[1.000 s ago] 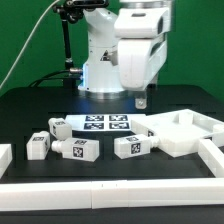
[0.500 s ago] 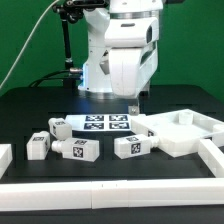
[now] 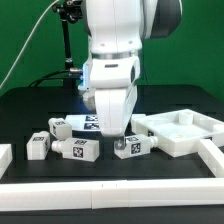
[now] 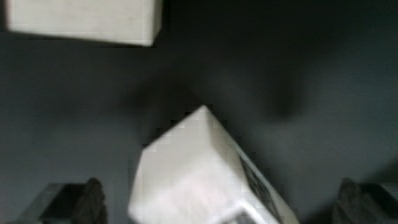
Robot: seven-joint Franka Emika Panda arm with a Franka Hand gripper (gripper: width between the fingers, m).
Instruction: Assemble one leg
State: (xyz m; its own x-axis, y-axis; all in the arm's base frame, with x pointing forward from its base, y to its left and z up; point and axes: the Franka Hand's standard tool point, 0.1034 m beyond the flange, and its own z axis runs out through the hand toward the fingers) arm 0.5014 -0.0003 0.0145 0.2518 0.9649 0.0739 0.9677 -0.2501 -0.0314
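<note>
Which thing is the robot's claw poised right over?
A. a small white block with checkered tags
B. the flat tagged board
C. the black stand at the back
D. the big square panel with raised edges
A: the gripper hangs just above the leg, and the wrist view shows that block lying between its jaws, which stand wide apart.
</note>
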